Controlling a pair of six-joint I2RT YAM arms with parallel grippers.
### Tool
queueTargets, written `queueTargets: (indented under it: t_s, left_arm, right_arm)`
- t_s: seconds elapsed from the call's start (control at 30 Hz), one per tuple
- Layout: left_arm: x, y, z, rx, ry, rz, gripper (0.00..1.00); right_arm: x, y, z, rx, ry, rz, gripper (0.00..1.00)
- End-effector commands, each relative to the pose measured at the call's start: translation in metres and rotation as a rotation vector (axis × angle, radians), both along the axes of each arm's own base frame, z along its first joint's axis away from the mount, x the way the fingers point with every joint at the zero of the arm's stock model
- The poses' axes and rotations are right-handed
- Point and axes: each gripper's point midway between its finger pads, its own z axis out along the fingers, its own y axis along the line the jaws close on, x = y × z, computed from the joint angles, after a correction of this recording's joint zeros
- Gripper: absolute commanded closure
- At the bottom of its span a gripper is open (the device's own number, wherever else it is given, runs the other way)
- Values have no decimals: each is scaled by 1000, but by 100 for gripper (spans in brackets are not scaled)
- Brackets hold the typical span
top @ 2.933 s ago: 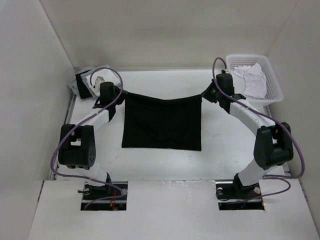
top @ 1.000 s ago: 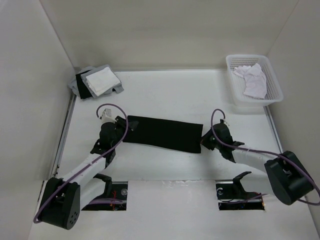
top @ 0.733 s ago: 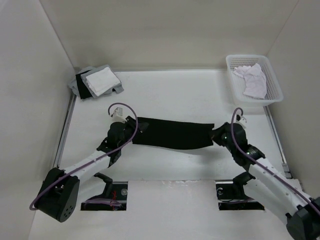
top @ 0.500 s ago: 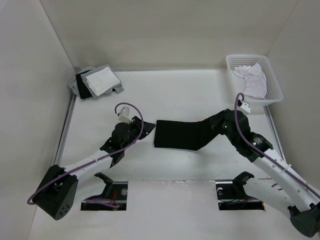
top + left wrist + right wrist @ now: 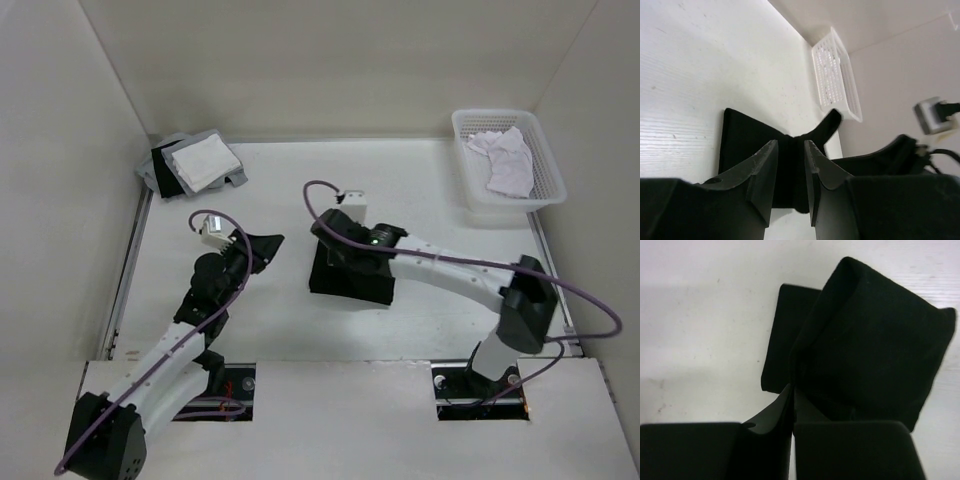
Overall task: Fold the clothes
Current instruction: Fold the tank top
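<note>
Top external view first: the black top point(image 5: 355, 282) lies mid-table as a compact folded block, well apart from the white basket point(image 5: 497, 208) with its white garment point(image 5: 505, 160) and from the stack of cloths point(image 5: 195, 165) in the far left corner. The right gripper point(image 5: 330, 250) reaches across to the block's left edge. The left gripper point(image 5: 272, 243) hangs just beside it, touching nothing.

Left wrist view: the left gripper point(image 5: 790, 150) is released, with a clear gap between its fingers and no cloth in it. The black top point(image 5: 745, 140) lies beyond on the bare table.

Right wrist view: the right gripper point(image 5: 792, 390) is clenched to a thin slit, and the upper layer of the black top point(image 5: 865, 340) runs down into it. It looks to be grasping that flap.

I judge this the closing of a sideways fold, end over end. Next the right gripper needs to set the flap flush on the layer beneath, let go and lift straight off so the thin fabric does not drag.
</note>
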Motion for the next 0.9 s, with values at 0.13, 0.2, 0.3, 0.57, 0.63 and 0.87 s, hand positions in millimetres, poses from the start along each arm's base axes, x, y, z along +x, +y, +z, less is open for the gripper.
queueTargets:
  t_s: [0.13,0.2,0.3,0.57,0.63,0.87]
  left_arm:
    - [-3,30,-9,-20,37,46,73]
    - [0,36,-8,-21,35,66,73]
    - [3,30,-9,-9,40,53,73]
    - [2,-59,-11,68,27,-149,73]
    - [-2,-83,-20,99,32,-195,75]
    - [-12,-116,-81,187,143,-254,79]
  right_arm:
    - [-6,72,-24,-50,48,118,72]
    - [-9,77,-10,-5,22,127,70]
    - [-15,66,12,81,-35,131,69]
    - [13,18,-25,342,4,131,100]
    - [23,20,-28,404,-10,154,100]
    - [52,46,-66,480,71,200,100]
